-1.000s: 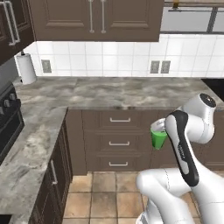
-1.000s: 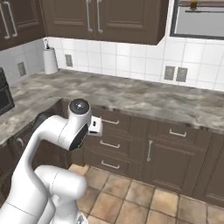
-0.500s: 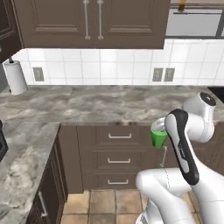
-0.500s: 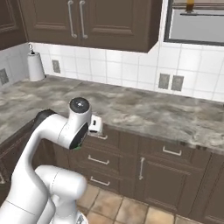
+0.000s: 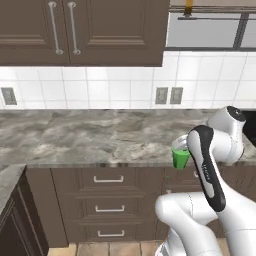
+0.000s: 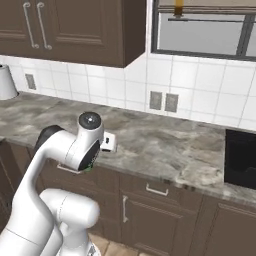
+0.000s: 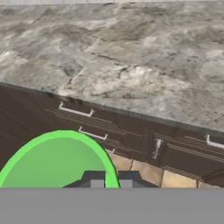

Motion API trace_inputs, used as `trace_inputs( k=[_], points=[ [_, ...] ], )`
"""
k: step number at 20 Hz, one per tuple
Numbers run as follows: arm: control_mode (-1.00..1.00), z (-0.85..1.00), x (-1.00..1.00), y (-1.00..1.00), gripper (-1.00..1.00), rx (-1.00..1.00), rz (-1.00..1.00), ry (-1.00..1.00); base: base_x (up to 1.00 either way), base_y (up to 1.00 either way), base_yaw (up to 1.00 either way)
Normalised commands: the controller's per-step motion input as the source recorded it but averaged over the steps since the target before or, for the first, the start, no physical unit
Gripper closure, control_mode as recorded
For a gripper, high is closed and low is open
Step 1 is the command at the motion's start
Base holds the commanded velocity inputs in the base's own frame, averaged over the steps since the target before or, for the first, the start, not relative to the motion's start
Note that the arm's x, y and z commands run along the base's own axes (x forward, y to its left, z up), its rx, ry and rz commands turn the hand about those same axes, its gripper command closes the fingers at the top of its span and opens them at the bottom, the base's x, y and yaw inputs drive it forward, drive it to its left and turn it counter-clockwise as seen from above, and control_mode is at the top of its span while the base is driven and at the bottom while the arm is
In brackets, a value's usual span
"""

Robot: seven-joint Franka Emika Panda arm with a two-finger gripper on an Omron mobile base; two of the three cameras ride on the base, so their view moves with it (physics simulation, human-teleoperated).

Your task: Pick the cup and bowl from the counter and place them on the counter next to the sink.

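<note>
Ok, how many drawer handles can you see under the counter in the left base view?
3, stacked in one column below the counter: top, middle, bottom. The arm may hide more to the right.

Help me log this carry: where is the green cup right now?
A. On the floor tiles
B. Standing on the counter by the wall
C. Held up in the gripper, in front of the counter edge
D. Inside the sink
C: the cup sits in the shut gripper, off the counter, with the drawers behind it.
</note>
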Motion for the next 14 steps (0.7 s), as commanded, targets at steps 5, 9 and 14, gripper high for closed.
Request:
trace_inputs(
  k=[5,9,14],
  points=[
    [1.0,0.0,0.0,0.0,1.0,0.0,0.0,0.0,0.09,-0.89,-0.05],
    [1.0,0.0,0.0,0.0,1.0,0.0,0.0,0.0,0.03,-0.77,-0.08],
    [1.0,0.0,0.0,0.0,1.0,0.0,0.0,0.0,0.34,-0.43,-0.22]
  ],
)
